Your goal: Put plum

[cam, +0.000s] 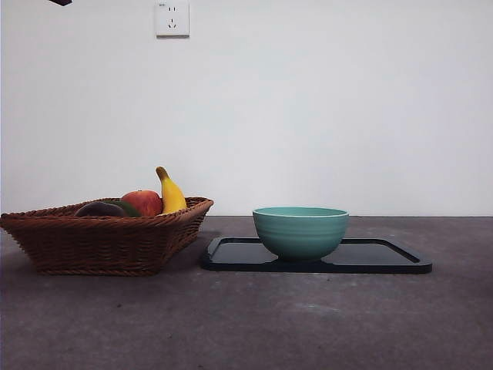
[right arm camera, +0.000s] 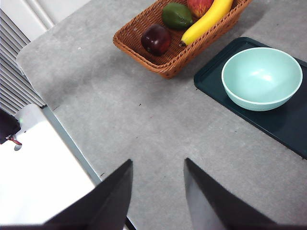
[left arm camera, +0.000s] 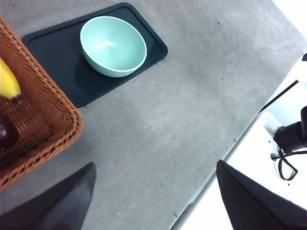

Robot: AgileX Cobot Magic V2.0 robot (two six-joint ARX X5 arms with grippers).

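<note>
The plum, dark maroon and rounded, lies in the wicker basket near one corner. It shows as a dark hump in the front view, and part of it appears in the left wrist view. My left gripper hangs high over bare table beside the basket, jaws wide open and holding nothing. My right gripper is also high over the table, well away from the basket, open and empty.
In the basket also lie a red apple, a banana and a green fruit. A teal bowl stands on a dark tray right of the basket. The table edge is close.
</note>
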